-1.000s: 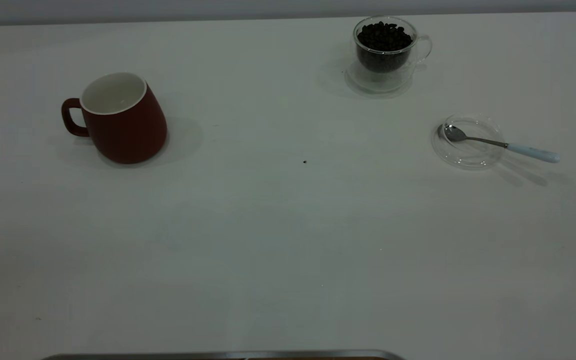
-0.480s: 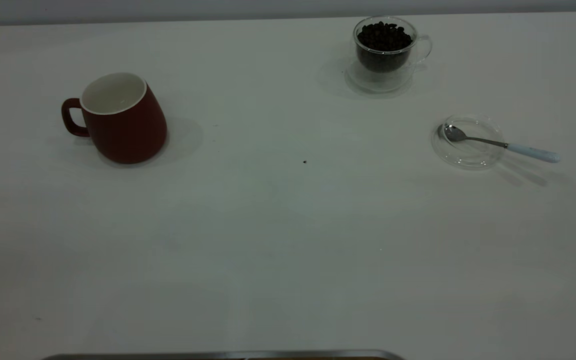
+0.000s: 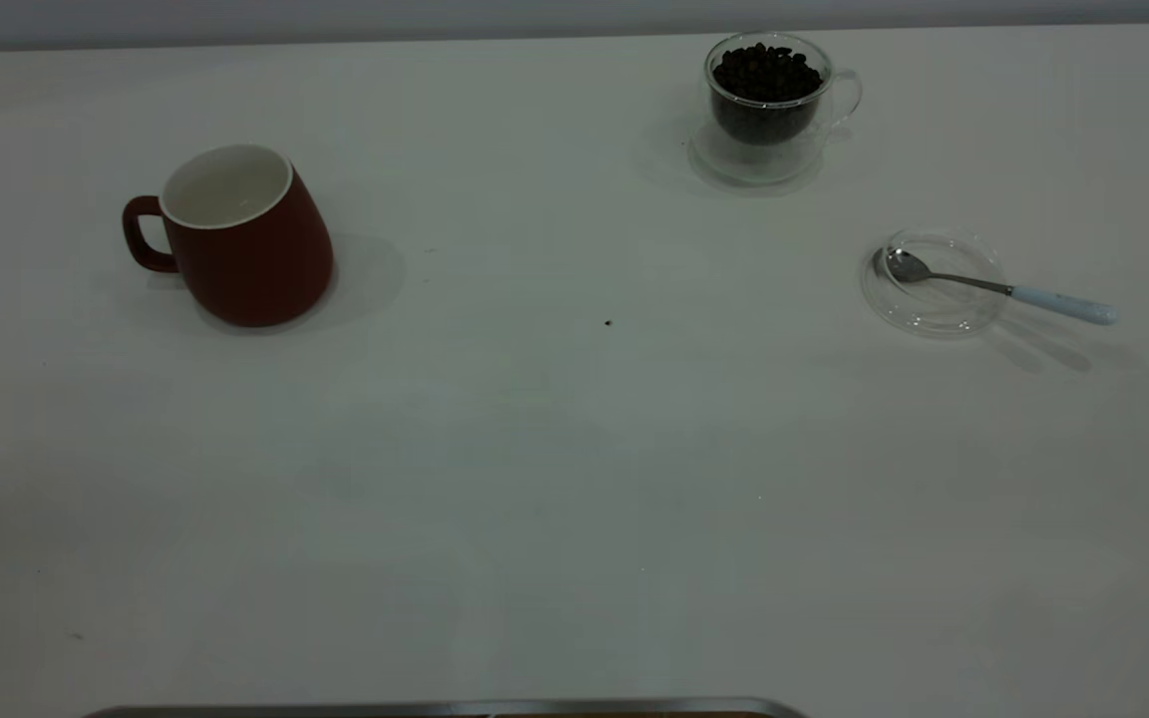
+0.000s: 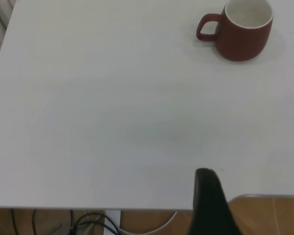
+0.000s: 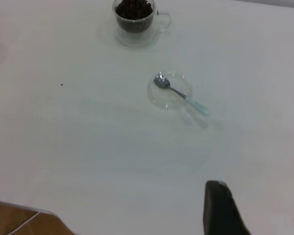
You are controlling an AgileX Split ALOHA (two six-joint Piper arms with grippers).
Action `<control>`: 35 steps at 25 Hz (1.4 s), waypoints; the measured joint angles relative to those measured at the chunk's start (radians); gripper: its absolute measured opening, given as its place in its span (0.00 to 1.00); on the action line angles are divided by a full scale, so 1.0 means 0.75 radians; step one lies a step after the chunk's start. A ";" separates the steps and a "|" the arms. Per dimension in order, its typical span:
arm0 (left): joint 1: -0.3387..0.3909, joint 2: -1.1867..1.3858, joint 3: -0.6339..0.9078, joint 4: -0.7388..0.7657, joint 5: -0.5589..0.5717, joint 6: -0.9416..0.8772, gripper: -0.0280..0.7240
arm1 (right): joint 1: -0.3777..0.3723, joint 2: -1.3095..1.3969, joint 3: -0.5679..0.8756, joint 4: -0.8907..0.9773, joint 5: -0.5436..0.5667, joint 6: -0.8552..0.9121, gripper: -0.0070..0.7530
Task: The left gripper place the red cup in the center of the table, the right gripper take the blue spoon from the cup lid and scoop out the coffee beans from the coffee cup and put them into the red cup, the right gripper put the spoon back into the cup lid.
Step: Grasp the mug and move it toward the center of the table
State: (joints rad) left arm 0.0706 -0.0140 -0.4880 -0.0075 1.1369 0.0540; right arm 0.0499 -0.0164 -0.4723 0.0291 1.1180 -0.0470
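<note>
Red cup (image 3: pixel 245 239) sits upright at the counter's (image 3: pixel 574 479) left; right gripper (image 5: pixel 257 208) hangs back with fingers apart and empty, left gripper's (image 4: pixel 210 205) fingers are apart too

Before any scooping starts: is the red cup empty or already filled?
Empty: the red cup stands upright, its white inside bare, no beans.

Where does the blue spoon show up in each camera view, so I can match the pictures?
Exterior view: the spoon lies at the right, bowl in the lid, handle sticking out past the rim.
Left wrist view: not in it; only the red cup shows.
Right wrist view: the spoon is above the middle, again on the lid.
Shared landmark: the coffee cup, in the exterior and right wrist views.
</note>
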 joint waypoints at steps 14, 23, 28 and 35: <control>0.000 0.867 -0.346 -0.144 -0.088 0.130 0.75 | 0.000 0.000 0.000 0.000 0.000 0.000 0.54; -0.076 1.544 -0.630 -0.145 -0.176 0.299 0.84 | 0.000 0.000 0.000 0.000 0.000 0.000 0.54; -0.113 1.871 -0.768 -0.074 -0.260 0.563 0.84 | 0.000 0.000 0.000 0.000 0.000 0.000 0.54; -0.117 2.226 -0.907 -0.093 -0.292 0.970 0.81 | 0.000 0.000 0.000 0.000 0.000 0.000 0.54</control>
State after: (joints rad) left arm -0.0169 1.6555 -1.1682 -0.0772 0.9178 0.7818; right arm 0.0499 -0.0164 -0.4723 0.0291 1.1180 -0.0470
